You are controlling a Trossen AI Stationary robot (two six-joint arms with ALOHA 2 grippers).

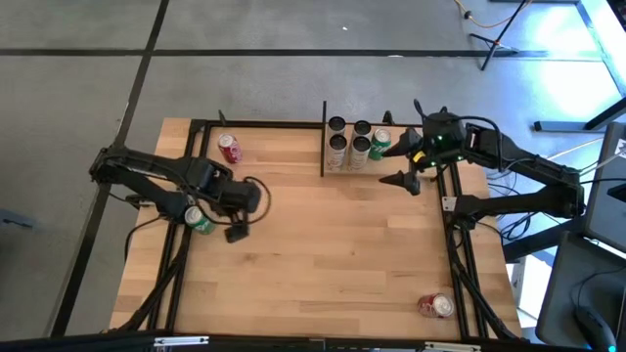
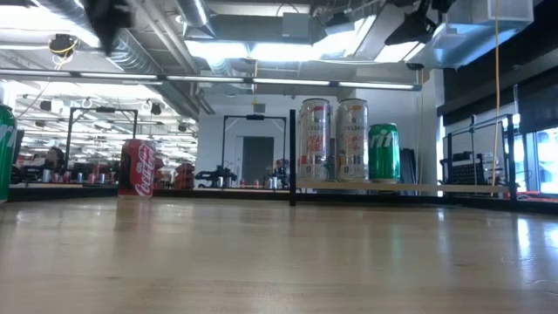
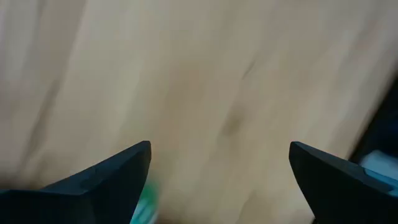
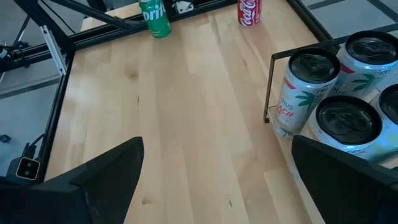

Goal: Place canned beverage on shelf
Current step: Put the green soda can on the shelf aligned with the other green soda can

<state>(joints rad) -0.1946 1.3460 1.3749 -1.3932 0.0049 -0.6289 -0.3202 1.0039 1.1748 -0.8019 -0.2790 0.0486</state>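
The shelf stands at the table's far edge, right of the middle, a wooden board in black rods; it also shows in the low view. On it stand several white cans and a green can. My right gripper is open and empty just right of the shelf; its wrist view looks past the open fingers at the white cans. My left gripper is open and empty over the table's left part, beside a green can that stands on the table.
A red can stands on the table at the far left and shows in the low view. Another red can stands near the table's near right corner. Black frame rods run along the table's sides. Bare wood lies in the middle.
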